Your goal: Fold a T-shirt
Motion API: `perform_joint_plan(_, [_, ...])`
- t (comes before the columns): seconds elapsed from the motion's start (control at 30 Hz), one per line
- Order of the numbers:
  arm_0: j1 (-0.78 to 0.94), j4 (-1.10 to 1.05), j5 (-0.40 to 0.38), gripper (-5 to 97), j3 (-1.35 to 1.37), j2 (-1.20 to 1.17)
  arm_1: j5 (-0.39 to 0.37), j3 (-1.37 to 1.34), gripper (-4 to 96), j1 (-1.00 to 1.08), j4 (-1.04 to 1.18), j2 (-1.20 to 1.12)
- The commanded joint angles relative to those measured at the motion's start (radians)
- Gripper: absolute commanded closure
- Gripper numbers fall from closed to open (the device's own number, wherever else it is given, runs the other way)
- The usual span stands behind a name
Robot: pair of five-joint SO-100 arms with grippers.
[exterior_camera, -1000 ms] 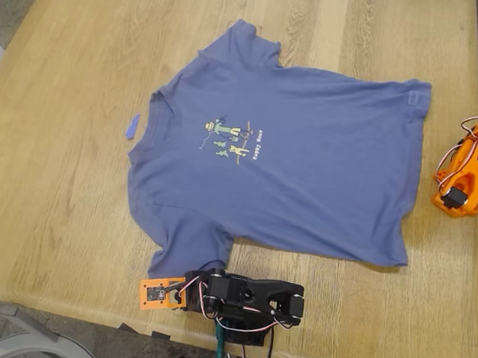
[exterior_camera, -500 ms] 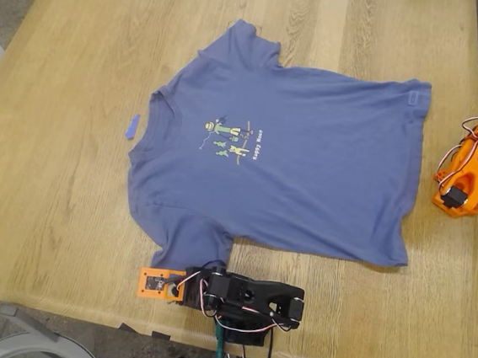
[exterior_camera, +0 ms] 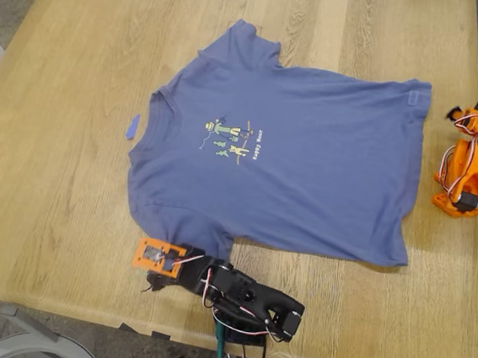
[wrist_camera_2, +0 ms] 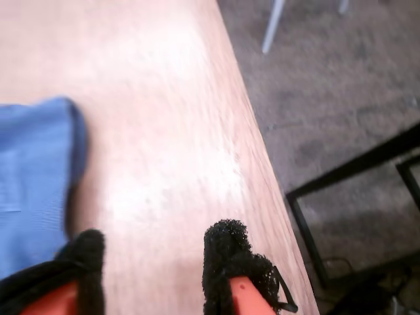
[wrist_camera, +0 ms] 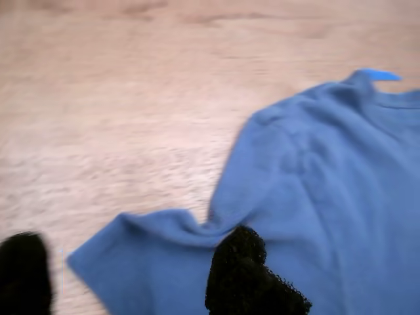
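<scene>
Both grippers (wrist_camera: 128,272) (wrist_camera_2: 157,262) wide apart, T-shirt (exterior_camera: 308,169) unheld.

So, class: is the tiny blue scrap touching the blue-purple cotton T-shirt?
Apart. In the exterior view the tiny blue scrap lies on the wooden table beside the collar of the blue-purple short-sleeved cotton T-shirt, with bare wood showing between them.

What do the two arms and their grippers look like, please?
One arm is black with an orange wrist piece; the other arm is orange with black motors. Both carry loose red, white and black wires. The fingertips of both grippers are covered in fuzzy black padding.
</scene>
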State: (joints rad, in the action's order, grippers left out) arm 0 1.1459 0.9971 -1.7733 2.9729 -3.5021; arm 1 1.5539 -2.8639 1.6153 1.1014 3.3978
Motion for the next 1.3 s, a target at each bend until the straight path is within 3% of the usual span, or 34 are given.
perform_joint_plan(0.0, [-0.029, -0.029, 0.011, 40, -0.132, -0.098, -0.003, 0.153, 57.9, -0.074, 0.061, 0.008])
perform_joint_plan(0.27, [-0.023, 0.086, 0.087, 33, -0.376, 0.094, 0.041, 0.491, 56.4, -0.431, 0.36, 0.005])
perform_joint_plan(0.43, [-0.133, 0.239, 0.049, 29, -0.686, 0.365, 0.094, 0.706, 56.1, -0.655, 0.589, -0.044])
perform_joint_plan(0.63, [-0.419, 0.405, -0.021, 20, -1.042, 0.675, 0.106, 1.002, 56.3, -0.879, 0.597, -0.359])
perform_joint_plan(0.8, [-0.565, 0.538, 0.034, 20, -1.246, 0.868, 0.127, 1.177, 58.0, -1.068, 0.597, -0.62])
perform_joint_plan(1.13, [-0.773, 0.488, 0.006, 20, -1.388, 1.157, 0.089, 1.18, 62.3, -1.58, 0.557, -0.914])
perform_joint_plan(1.27, [-0.821, 0.439, 0.014, 21, -1.388, 1.235, 0.064, 1.223, 62.3, -1.694, 0.472, -1.054])
